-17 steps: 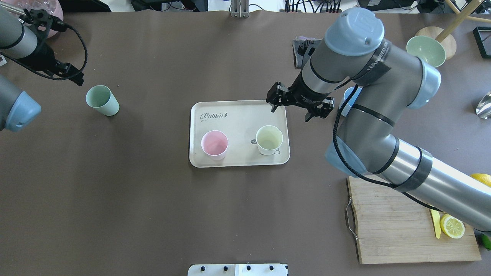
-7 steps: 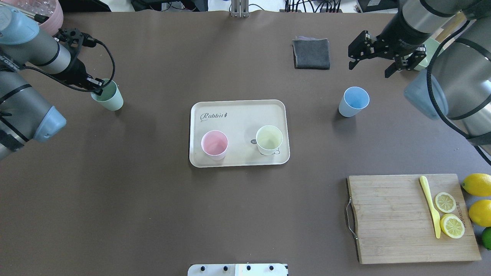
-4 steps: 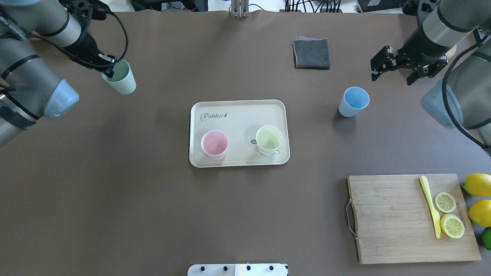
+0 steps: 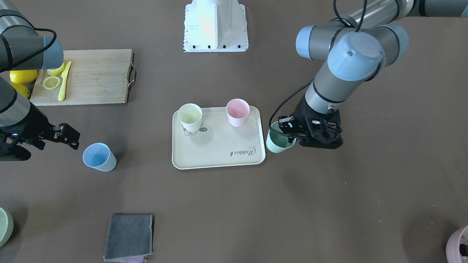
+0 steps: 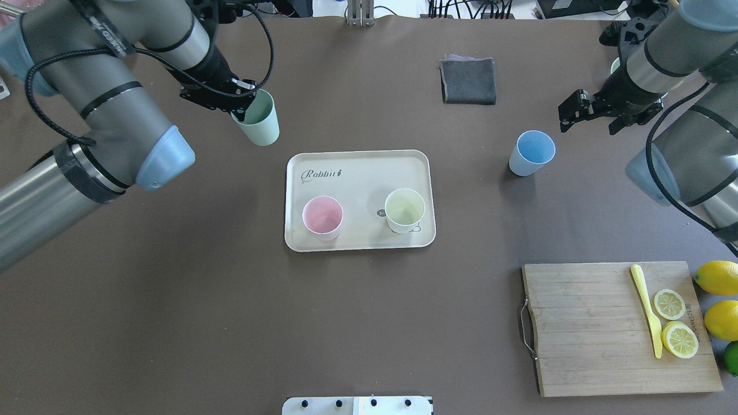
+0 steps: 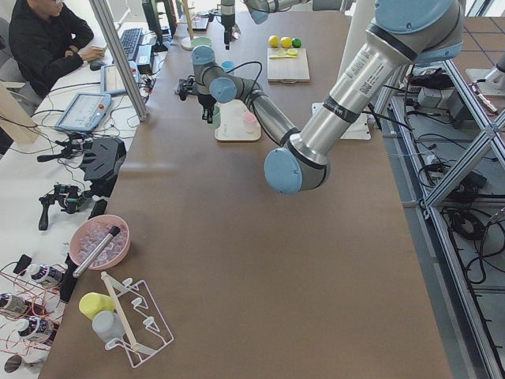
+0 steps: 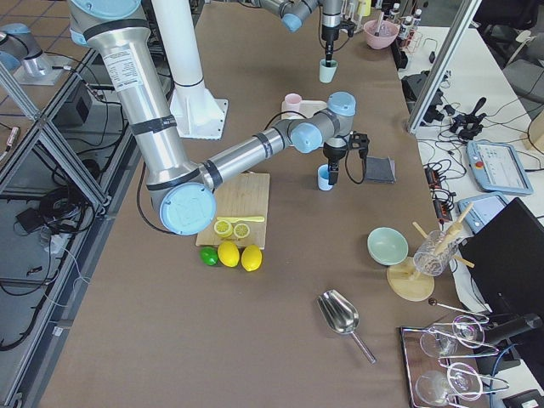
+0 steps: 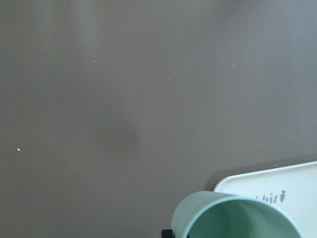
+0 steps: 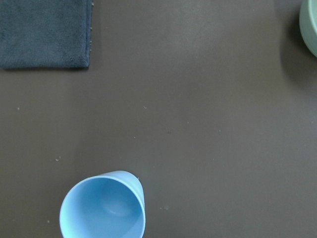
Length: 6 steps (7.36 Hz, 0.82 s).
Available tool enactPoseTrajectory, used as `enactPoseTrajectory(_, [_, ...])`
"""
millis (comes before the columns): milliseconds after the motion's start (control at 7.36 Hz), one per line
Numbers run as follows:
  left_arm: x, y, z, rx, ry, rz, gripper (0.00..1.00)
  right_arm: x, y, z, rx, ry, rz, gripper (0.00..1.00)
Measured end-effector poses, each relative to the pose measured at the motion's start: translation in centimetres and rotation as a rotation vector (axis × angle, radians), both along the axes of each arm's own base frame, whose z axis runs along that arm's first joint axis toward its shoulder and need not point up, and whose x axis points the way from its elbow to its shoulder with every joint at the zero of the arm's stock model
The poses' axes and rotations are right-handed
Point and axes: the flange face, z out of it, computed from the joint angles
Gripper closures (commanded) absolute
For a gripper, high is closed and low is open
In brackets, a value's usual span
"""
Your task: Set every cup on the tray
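Though pink cup and yellow cup stand on the tray, left tool grips mint cup beside it; blue cup sits apart, right tool spread empty.

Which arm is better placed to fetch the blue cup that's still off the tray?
The right. The right gripper hangs open close to the blue cup, on that cup's side of the table. The left gripper is shut on the mint green cup, beside the tray.
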Motion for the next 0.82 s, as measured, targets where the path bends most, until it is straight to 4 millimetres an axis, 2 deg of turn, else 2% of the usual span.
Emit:
enactPoseTrajectory(272, [3.1,1.9,-0.7,-0.006,-0.011,-0.009,1.00,-1.9,0.0,1.2,0.008,-0.004,-0.020,0.00])
enactPoseTrajectory(815, [4.4,2.8,-0.8,-0.001,-0.018,-0.005,1.00,-5.4,1.2,2.3,0.008,0.023,-0.037,0.00])
